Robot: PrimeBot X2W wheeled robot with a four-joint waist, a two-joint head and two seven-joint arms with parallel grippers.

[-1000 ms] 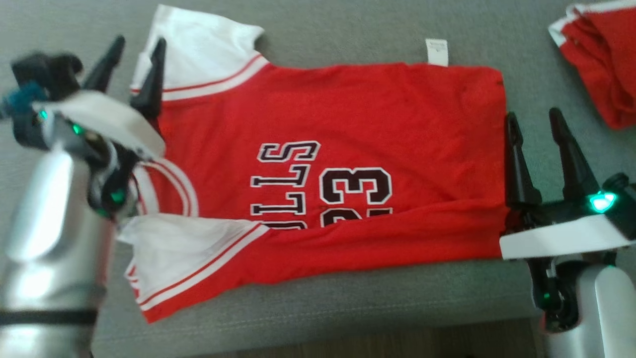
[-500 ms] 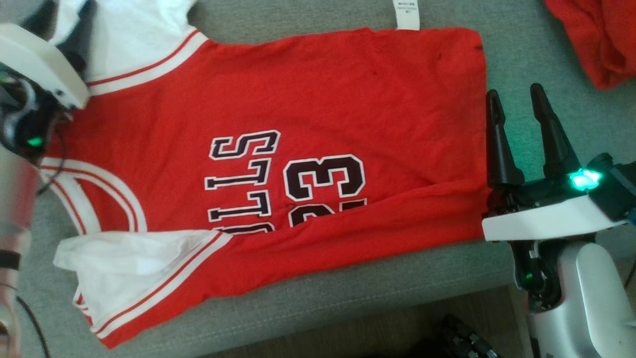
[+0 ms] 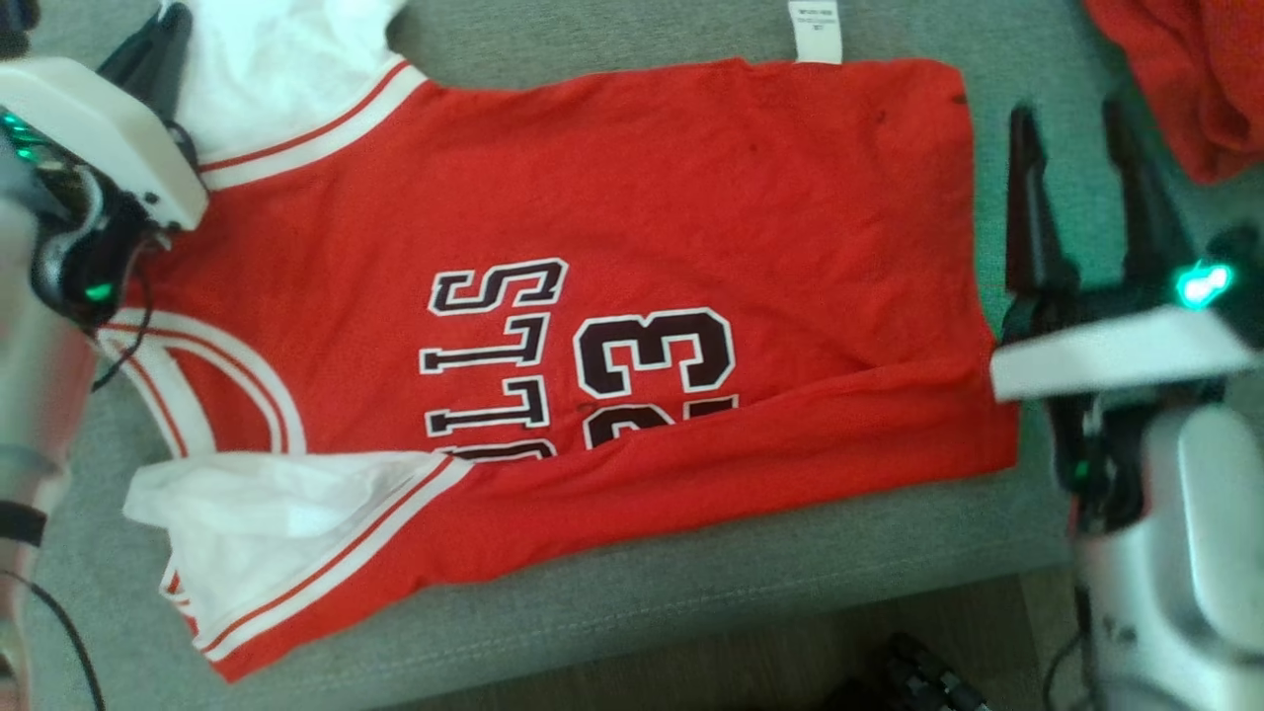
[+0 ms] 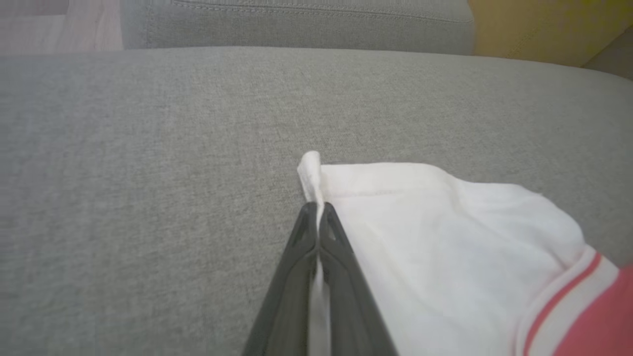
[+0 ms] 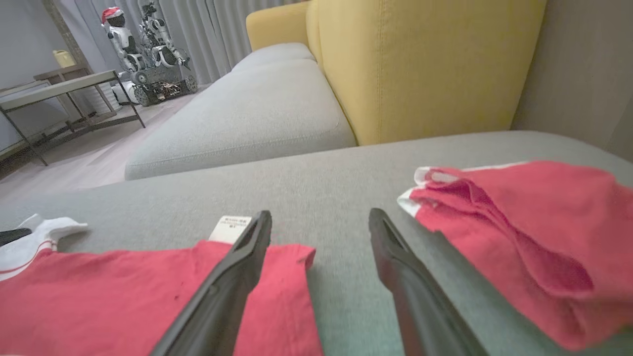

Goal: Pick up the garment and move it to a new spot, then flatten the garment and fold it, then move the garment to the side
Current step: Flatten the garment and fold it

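Currently folding. The red cotton jersey with white sleeves [image 3: 691, 178] lies flat on the grey fabric sofa cushion [image 3: 691, 592], its near side folded in. The right gripper [image 3: 1069, 111] hangs beside the hem, fingers apart. The left gripper [image 4: 316, 207] is clamped on the far sleeve; next, probably draw it inward.

Red jersey [image 3: 592, 197] flat on grey cushion [image 3: 691, 583]; L end effector [image 3: 163, 44] at white sleeve [image 3: 276, 89], R end effector [image 3: 1071, 128] spread beside hem.

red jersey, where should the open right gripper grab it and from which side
Likely the far hem corner, near the white label. It lies flat at the edge of the red jersey, left of the right gripper, so come in low from the right. That mirrors the left gripper, shut on the far sleeve.
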